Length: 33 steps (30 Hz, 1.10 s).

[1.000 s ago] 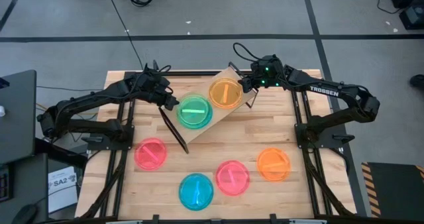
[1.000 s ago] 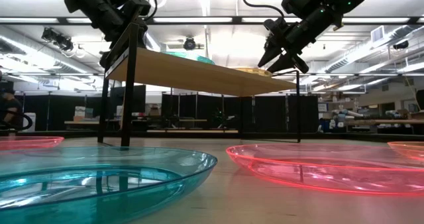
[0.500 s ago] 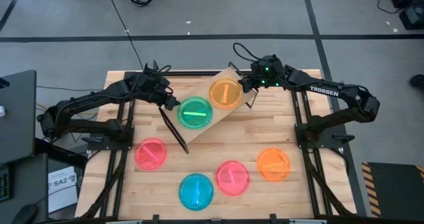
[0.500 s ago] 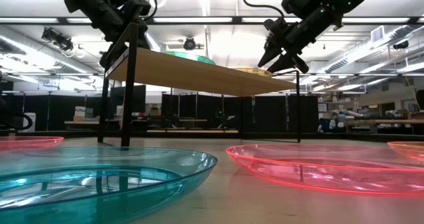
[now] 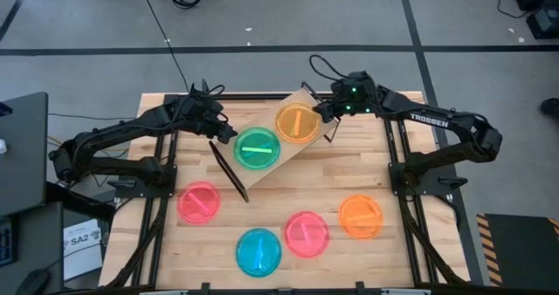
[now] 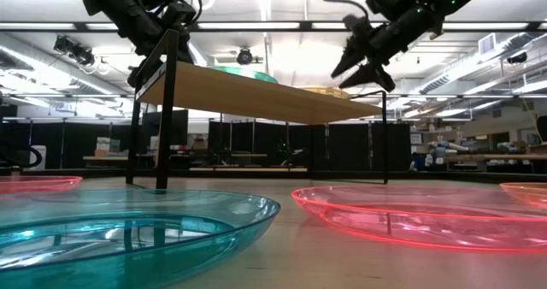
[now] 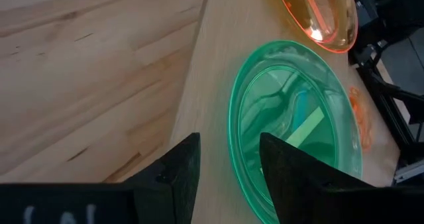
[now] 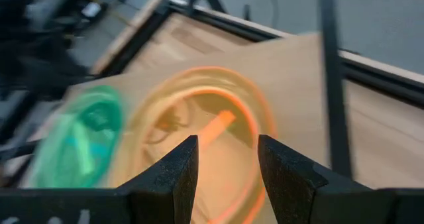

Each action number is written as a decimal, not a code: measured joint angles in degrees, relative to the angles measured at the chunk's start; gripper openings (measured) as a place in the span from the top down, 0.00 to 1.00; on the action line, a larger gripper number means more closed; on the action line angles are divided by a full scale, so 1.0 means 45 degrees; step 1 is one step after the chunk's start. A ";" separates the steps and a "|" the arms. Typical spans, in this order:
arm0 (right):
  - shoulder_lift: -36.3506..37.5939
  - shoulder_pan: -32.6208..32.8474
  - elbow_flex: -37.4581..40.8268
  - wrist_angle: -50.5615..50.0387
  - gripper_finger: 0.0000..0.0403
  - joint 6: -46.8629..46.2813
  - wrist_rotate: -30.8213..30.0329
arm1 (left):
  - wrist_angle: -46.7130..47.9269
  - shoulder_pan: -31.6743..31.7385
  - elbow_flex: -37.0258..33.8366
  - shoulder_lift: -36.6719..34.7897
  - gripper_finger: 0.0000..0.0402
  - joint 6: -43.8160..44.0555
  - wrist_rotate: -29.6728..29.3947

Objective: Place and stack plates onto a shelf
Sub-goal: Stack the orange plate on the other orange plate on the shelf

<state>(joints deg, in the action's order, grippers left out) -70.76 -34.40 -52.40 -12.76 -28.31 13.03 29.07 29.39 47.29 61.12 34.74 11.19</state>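
On the shelf point(image 5: 271, 147) near the tabletop's point(image 5: 349, 177) far edge, green plate point(image 5: 258, 147) and orange plate point(image 5: 296, 122) lie side by side, unstacked. Left pincer point(image 5: 229, 136) and right pincer point(image 5: 325, 110) stand apart, empty. Four plates point(image 5: 258, 251) remain along the near edge.

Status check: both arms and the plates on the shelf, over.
Left gripper open beside green plate. Right gripper open above orange plate. Both plates rest on shelf, side by side. Four plates on table; nothing blocking.
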 joint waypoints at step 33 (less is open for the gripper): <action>0.4553 0.7520 -0.0004 -0.5398 0.60 -0.0818 -0.1384 | -0.0007 -0.0030 0.0000 0.0000 0.60 0.0005 0.0002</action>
<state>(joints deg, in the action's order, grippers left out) -50.27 -0.55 -52.42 -37.05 -31.99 6.80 29.04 29.26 47.29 61.12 34.76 11.20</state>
